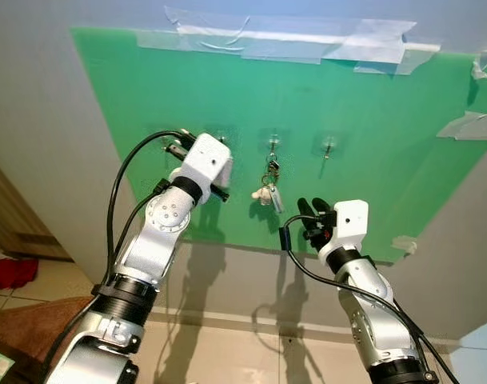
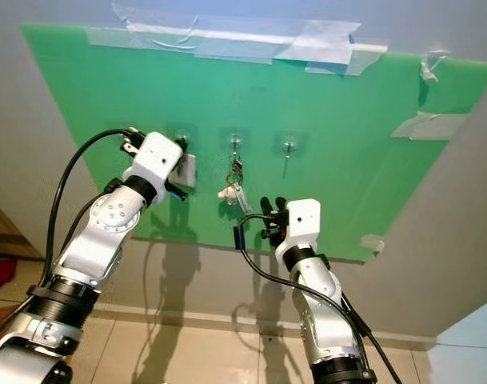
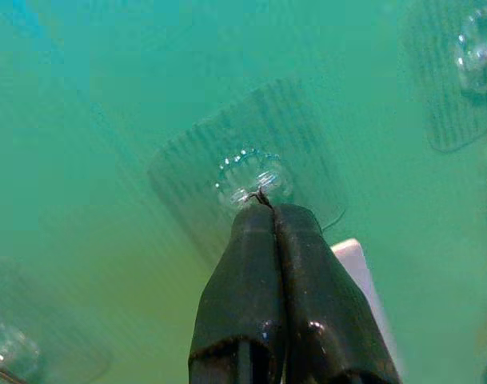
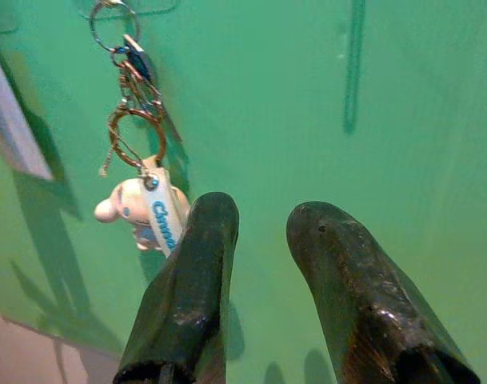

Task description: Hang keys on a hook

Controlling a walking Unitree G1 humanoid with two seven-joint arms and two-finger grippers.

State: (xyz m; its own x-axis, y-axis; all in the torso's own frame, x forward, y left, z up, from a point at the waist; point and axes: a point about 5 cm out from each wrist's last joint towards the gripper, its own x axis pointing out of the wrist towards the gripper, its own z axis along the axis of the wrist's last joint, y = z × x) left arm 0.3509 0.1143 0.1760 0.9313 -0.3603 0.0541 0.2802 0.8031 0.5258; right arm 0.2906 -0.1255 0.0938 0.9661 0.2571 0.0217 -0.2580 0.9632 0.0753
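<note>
A green board (image 1: 371,160) on the wall carries a row of clear stick-on hooks. One bunch of keys (image 1: 269,174) with a white plush charm (image 4: 131,210) hangs from the middle hook (image 1: 273,144). My left gripper (image 3: 263,208) is raised to the clear hook (image 3: 251,178) left of the middle one. It is shut on a thin key ring, whose wire pokes out at the fingertips right against the hook. A white tag (image 2: 185,170) hangs beside the fingers. My right gripper (image 1: 311,208) is open and holds nothing, just below and right of the hanging keys.
Another bare hook (image 1: 329,146) sits right of the middle one. Clear tape (image 1: 291,40) holds the board's top edge. Below the board are a grey wall and tiled floor (image 1: 227,352). A wooden panel and red cloth (image 1: 11,270) lie at the far left.
</note>
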